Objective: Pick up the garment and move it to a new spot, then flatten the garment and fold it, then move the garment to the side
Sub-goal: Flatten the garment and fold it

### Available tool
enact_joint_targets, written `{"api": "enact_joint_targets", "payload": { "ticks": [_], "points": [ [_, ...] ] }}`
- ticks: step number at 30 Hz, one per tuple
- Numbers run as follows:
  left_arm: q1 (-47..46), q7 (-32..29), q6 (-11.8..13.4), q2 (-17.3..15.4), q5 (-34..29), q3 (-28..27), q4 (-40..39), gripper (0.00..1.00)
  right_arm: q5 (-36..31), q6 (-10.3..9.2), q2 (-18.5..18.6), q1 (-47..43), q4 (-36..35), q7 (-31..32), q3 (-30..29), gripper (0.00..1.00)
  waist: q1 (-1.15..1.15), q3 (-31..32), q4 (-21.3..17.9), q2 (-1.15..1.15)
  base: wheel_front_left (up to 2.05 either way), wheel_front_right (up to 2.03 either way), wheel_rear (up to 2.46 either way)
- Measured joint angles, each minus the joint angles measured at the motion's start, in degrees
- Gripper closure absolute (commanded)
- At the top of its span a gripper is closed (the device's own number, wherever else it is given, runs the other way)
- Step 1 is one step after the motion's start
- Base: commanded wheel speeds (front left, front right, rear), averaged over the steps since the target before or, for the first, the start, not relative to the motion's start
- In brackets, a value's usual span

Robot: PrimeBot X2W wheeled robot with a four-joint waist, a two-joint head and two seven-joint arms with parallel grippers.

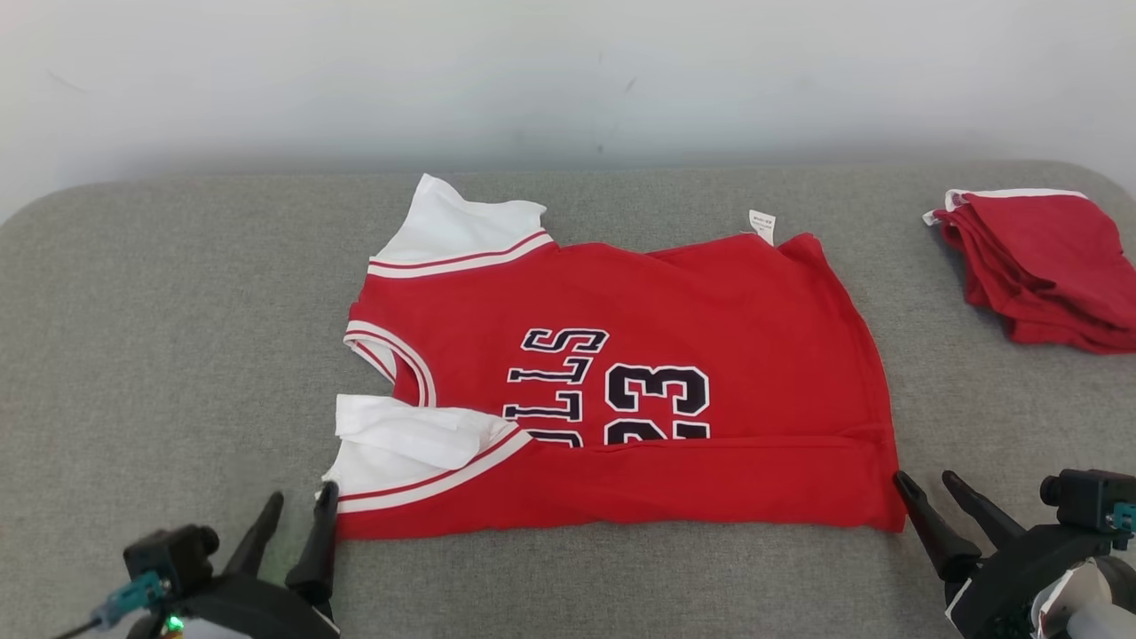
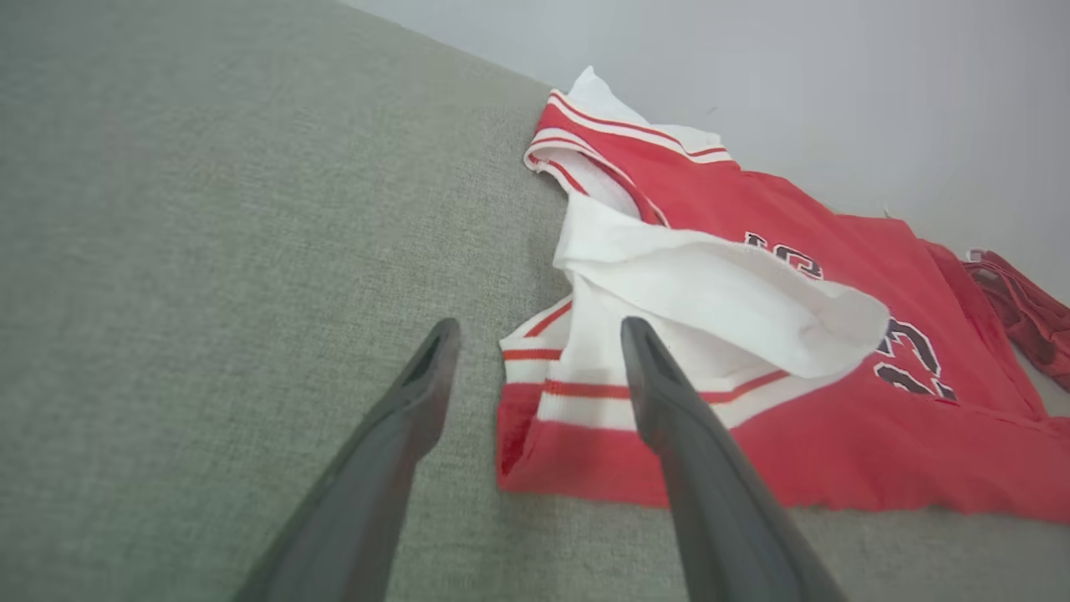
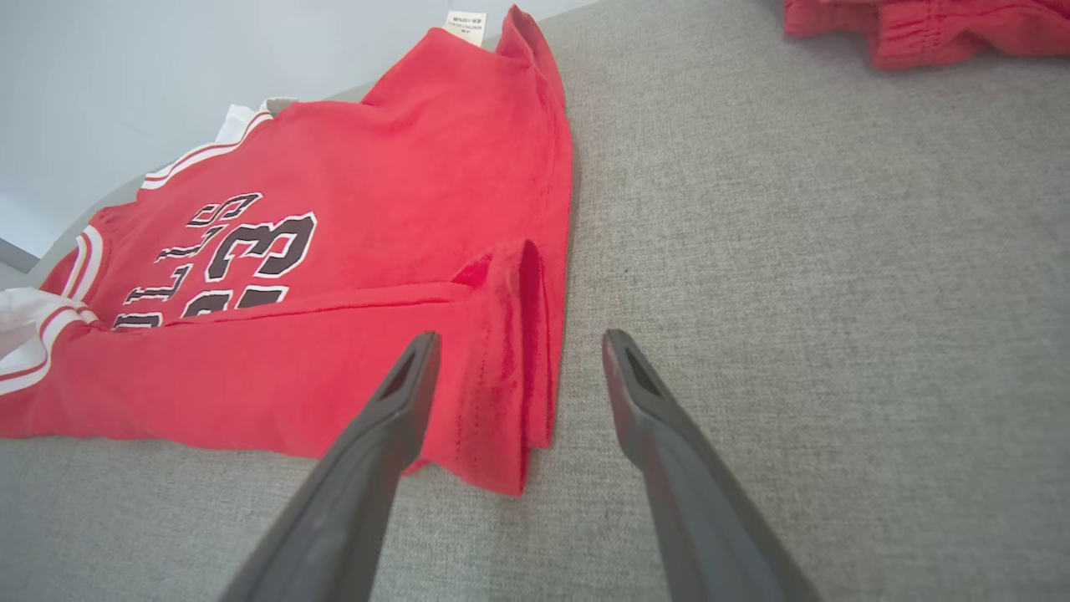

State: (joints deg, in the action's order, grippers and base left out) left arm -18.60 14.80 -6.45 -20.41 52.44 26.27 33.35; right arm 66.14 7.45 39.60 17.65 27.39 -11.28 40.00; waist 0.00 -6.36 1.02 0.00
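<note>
At jersey (image 1: 674, 302) near corners: left tool (image 1: 302, 493), right tool (image 1: 923, 477) spread, empty; red pile (image 1: 1038, 266) far right.

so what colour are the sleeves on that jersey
White sleeves, red-and-white striped trim where they meet the red jersey; clearest in the left wrist view.

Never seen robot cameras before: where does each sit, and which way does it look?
Head view: on the head, down at the jersey on the table; left gripper, right gripper below.
Left wrist view: on that wrist, along its open fingers, toward the sleeve.
Right wrist view: likewise, toward the hem.
All share the jersey.
</note>
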Motion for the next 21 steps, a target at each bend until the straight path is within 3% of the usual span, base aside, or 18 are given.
{"api": "enact_joint_targets", "payload": {
  "ticks": [16,17,18,19,20,21],
  "points": [
    [0.82,0.24,0.05,3.72,-3.52,0.32,5.01,0.0,-3.94,0.0,-5.26,2.05,6.92,-0.82,-0.01,0.0,0.0,-1.66,-0.34,0.0,0.0,0.0,0.0],
    [0.52,0.24,-0.08,3.98,-3.45,0.42,5.87,0.0,-3.91,0.0,-5.75,2.22,7.61,-0.84,-0.25,0.07,0.0,-1.6,-0.38,0.0,0.0,0.0,0.0],
    [0.33,0.24,-0.11,4.28,-3.31,0.55,6.64,0.12,-3.63,0.0,-6.25,2.36,8.13,-0.81,-0.38,0.64,0.0,-1.54,-0.39,0.0,0.0,0.0,0.0],
    [0.15,0.24,-0.16,4.67,-2.81,0.54,7.46,0.59,-3.36,0.0,-6.77,2.43,8.6,-0.78,-0.44,1.0,0.0,-1.44,-0.37,0.0,0.0,0.0,0.0],
    [-0.12,0.24,-0.2,5.06,-2.31,0.51,8.23,1.0,-3.18,0.0,-7.15,2.47,8.9,-0.78,-0.41,1.0,0.0,-1.31,-0.34,0.0,0.0,0.0,0.0],
    [-0.31,0.24,-0.51,5.27,-1.94,0.55,8.86,1.0,-2.83,0.0,-7.56,2.52,9.18,-0.79,-0.47,1.0,0.0,-1.14,-0.33,0.0,0.0,0.0,0.0]
  ]
}}
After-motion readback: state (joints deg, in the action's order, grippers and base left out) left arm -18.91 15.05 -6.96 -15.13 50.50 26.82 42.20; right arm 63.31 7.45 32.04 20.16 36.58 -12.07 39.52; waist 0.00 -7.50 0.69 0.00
